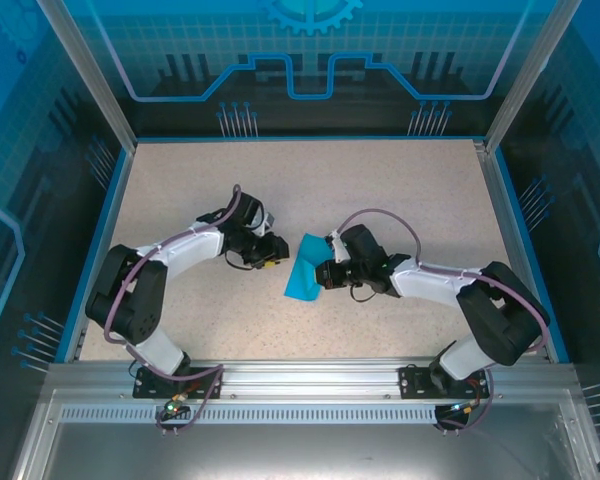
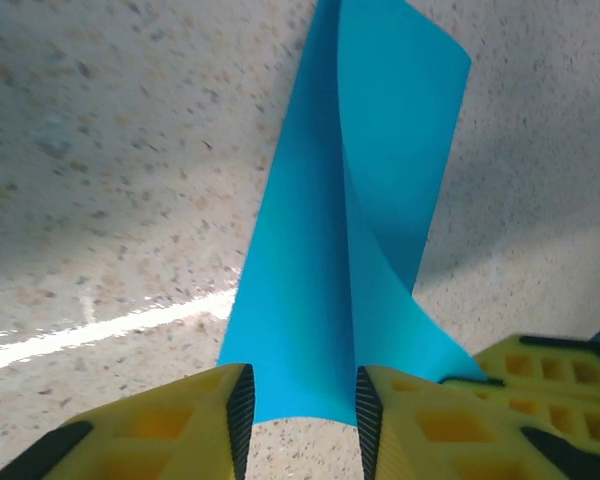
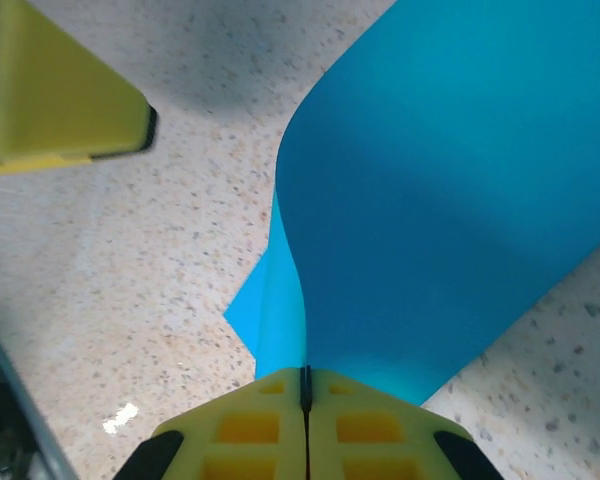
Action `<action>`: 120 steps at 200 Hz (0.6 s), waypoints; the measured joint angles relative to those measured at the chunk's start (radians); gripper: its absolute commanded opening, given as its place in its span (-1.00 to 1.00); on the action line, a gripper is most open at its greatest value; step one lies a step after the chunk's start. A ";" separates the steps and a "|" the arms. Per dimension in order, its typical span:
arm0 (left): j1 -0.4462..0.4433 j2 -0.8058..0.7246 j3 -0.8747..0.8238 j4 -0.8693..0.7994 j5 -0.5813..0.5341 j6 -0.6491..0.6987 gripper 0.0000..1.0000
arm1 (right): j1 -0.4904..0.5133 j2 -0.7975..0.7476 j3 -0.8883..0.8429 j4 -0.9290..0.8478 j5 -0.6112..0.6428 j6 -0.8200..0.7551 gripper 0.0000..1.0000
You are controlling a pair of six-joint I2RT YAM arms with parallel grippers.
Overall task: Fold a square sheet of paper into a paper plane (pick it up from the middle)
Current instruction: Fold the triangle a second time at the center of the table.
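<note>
Right wrist: right tool (image 3: 305, 382) tight on paper sheet (image 3: 450, 200), left tool (image 2: 302, 400) part open beside it

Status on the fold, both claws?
Right claw shut on teal paper sheet, sheet curled. Left claw open, short of its edge. No obstruction seen.

top external: high, rear, steeply down on table (image 1: 310, 180) | wrists: close, low, forward (all share the paper (image 1: 302, 275))
</note>
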State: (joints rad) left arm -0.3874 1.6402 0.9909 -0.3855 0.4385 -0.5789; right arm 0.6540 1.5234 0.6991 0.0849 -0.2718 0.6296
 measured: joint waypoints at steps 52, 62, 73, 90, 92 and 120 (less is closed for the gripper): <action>-0.077 0.014 -0.018 0.033 0.023 0.001 -0.38 | -0.054 0.040 0.012 -0.031 -0.089 -0.060 -0.87; -0.086 0.027 -0.019 0.033 0.023 0.001 -0.39 | -0.055 0.045 0.021 -0.051 -0.090 -0.073 -0.86; -0.093 0.042 -0.021 0.035 0.023 0.000 -0.39 | -0.056 0.051 0.033 -0.075 -0.093 -0.086 -0.87; -0.101 0.054 -0.024 0.037 0.023 0.000 -0.39 | -0.061 0.067 0.056 -0.106 -0.096 -0.104 -0.87; -0.102 0.055 -0.024 0.037 0.023 0.000 -0.39 | -0.061 0.068 0.058 -0.109 -0.096 -0.105 -0.86; -0.108 0.064 -0.024 0.045 0.022 0.000 -0.42 | -0.068 0.107 0.099 -0.150 -0.095 -0.130 -0.86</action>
State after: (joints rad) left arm -0.4950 1.7039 0.9668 -0.3408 0.4606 -0.5793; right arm 0.5861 1.6302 0.7979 -0.0647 -0.3664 0.4999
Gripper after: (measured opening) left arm 0.296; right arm 0.070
